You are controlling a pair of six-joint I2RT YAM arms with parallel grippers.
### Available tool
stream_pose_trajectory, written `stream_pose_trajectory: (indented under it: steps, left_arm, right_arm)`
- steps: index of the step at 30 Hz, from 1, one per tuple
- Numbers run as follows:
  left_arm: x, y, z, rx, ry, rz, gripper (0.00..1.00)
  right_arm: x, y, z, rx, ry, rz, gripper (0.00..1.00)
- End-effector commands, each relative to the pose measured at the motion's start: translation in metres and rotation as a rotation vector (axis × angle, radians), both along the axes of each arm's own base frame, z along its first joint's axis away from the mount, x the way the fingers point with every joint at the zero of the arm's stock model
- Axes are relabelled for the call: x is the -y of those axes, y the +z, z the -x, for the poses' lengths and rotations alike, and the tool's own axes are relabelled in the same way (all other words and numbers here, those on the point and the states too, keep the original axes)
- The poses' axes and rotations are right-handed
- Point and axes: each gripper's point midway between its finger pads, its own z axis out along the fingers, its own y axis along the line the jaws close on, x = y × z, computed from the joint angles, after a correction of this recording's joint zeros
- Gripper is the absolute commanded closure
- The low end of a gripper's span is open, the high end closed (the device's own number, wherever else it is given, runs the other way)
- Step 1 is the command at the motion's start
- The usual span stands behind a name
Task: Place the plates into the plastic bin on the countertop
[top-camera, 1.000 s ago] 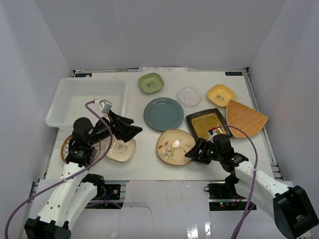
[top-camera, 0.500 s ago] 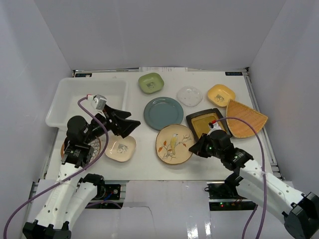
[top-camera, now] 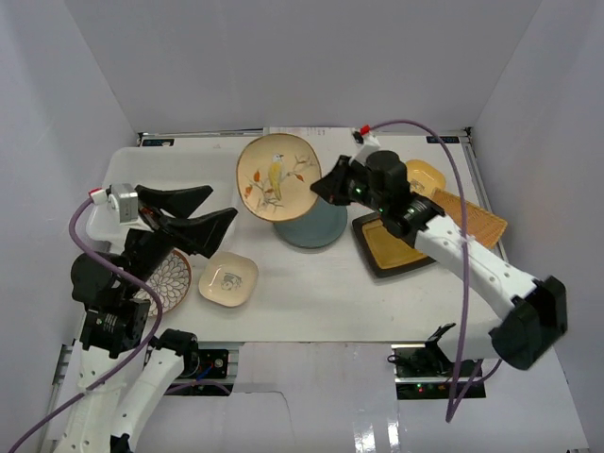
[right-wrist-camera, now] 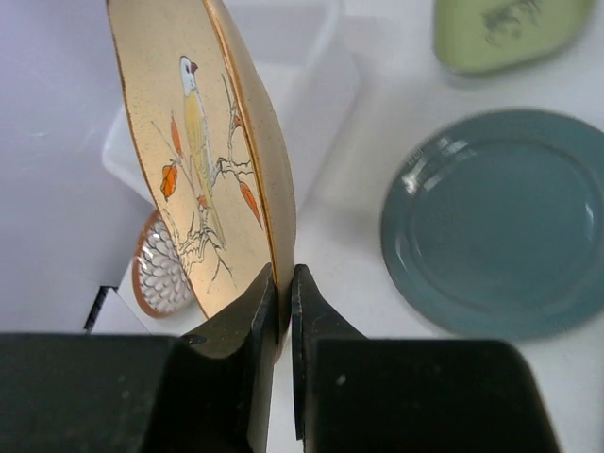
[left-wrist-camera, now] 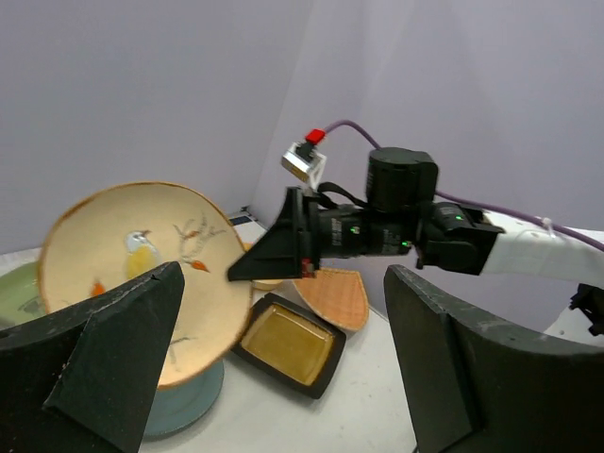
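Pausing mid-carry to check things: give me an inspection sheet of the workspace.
Surface: white table, no spills seen.
Job's things: bird plate held on edge in the air; bin shows no plate; blue plate, black-and-yellow plate, fan plate, yellow dish, cream dish, brown plate on the table.
Clutter: nothing seen.
Grippers: right gripper shut on bird plate; left gripper open, holding nothing.
Cables: purple cable arcs off right wrist; another off left.
Surroundings: white walls, nothing else seen.

We list two arms (top-camera: pixel 472 269): white shells, black joints. Left tool (top-camera: pixel 219 204): black wedge fingers (top-camera: pixel 184 194), grey camera box (top-camera: pixel 123 202) at its 9 o'clock. Right tool (top-camera: pixel 319 189): black, red plug (top-camera: pixel 362 130) at 1 o'clock. Purple cable (top-camera: pixel 406 122) trails each.
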Motion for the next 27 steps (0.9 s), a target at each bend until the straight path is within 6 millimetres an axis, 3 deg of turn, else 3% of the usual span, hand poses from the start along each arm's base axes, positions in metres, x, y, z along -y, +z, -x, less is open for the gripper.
stream_pose_trajectory:
  steps: [1,2,3,4,5,6,7,12,14,16,19,20,21,22,27]
  left_arm:
    - [-0.014,-0.006,-0.011,-0.059,0.099,0.033,0.02]
    - [-0.015,-0.006,-0.011,-0.061,0.104,0.033,0.02]
    - [-0.016,-0.006,-0.011,-0.06,0.114,0.033,0.02]
    - [-0.019,-0.005,-0.012,-0.06,0.133,0.04,0.02]
    - [-0.021,-0.005,-0.011,-0.059,0.14,0.039,0.02]
    - [-0.021,-0.005,-0.011,-0.061,0.146,0.038,0.02]
    - [-0.024,-0.004,-0.013,-0.058,0.168,0.039,0.02]
    - [-0.03,-0.007,-0.014,-0.07,0.21,0.035,0.02]
    - [-0.033,-0.01,-0.017,-0.079,0.231,0.031,0.02]
    - [-0.032,-0.013,-0.018,-0.085,0.235,0.028,0.02]
    - [-0.031,-0.02,-0.021,-0.097,0.235,0.02,0.02]
    - [-0.03,-0.022,-0.023,-0.103,0.234,0.016,0.02]
    - [-0.029,-0.026,-0.025,-0.113,0.234,0.012,0.02]
    - [-0.028,-0.029,-0.027,-0.121,0.235,0.009,0.02]
    - [-0.027,-0.039,-0.033,-0.148,0.245,0.003,0.02]
  right_arm:
    - [-0.074,0.097,-0.017,0.235,0.139,-0.223,0.92]
    - [-0.087,0.099,-0.023,0.238,0.147,-0.228,0.92]
    - [-0.099,0.126,-0.026,0.278,0.157,-0.27,0.92]
    - [-0.112,0.129,-0.029,0.276,0.172,-0.28,0.92]
    - [-0.14,0.107,-0.037,0.237,0.197,-0.262,0.92]
    - [-0.152,0.106,-0.043,0.23,0.189,-0.254,0.92]
    - [-0.18,0.11,-0.049,0.236,0.207,-0.265,0.92]
    - [-0.247,0.094,-0.076,0.224,0.167,-0.28,0.92]
    - [-0.272,0.075,-0.087,0.212,0.162,-0.294,0.92]
    - [-0.278,0.067,-0.101,0.23,0.094,-0.314,0.92]
    - [-0.295,0.03,-0.111,0.227,0.049,-0.305,0.92]
    - [-0.299,0.026,-0.113,0.237,0.039,-0.307,0.92]
    - [-0.302,0.031,-0.112,0.254,0.035,-0.317,0.92]
    - [-0.309,0.012,-0.113,0.247,0.028,-0.293,0.92]
    - [-0.319,-0.031,-0.111,0.238,0.01,-0.228,0.92]
